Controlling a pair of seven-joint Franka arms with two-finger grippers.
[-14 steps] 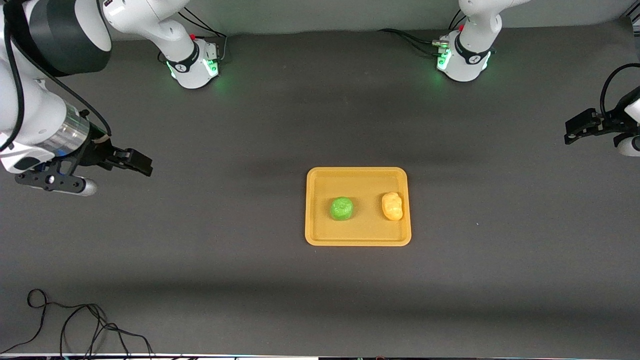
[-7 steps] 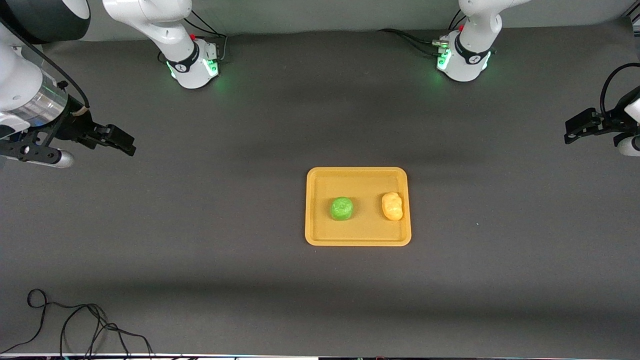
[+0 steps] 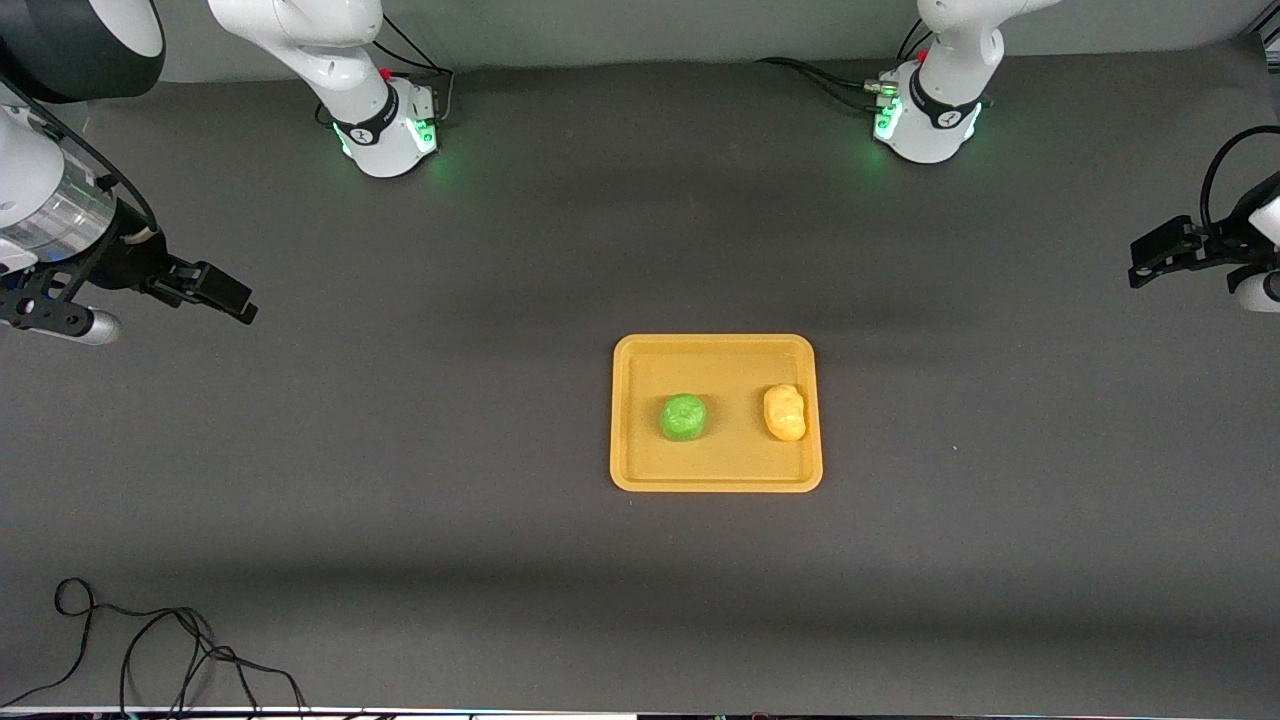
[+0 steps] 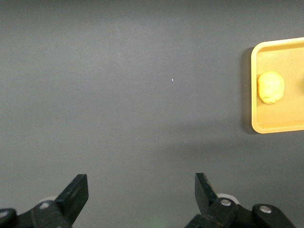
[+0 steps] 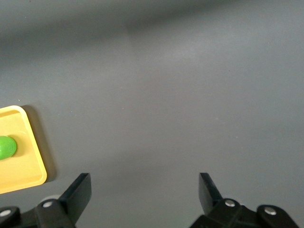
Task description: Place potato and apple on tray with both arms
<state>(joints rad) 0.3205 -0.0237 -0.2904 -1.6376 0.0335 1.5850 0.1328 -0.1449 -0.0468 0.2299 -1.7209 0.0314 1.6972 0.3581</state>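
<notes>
The yellow-orange tray (image 3: 716,475) lies at the middle of the table. The green apple (image 3: 684,417) rests in it toward the right arm's end. The lumpy potato (image 3: 785,412) rests in it toward the left arm's end. Neither is touched. My right gripper (image 3: 225,295) is open and empty, up over bare table at the right arm's end. My left gripper (image 3: 1145,262) is open and empty over the table's left arm's end. The left wrist view shows the potato (image 4: 270,87) in the tray (image 4: 278,127). The right wrist view shows the apple (image 5: 7,147) and the tray's corner (image 5: 28,178).
A black loose cable (image 3: 150,650) lies at the table's edge nearest the front camera, toward the right arm's end. The two arm bases (image 3: 385,125) (image 3: 925,115) glow green at the edge farthest from the camera. The table is a dark grey mat.
My right gripper has drawn back from the tray toward the right arm's end of the table. The left arm, the apple, the potato and the tray have not moved.
</notes>
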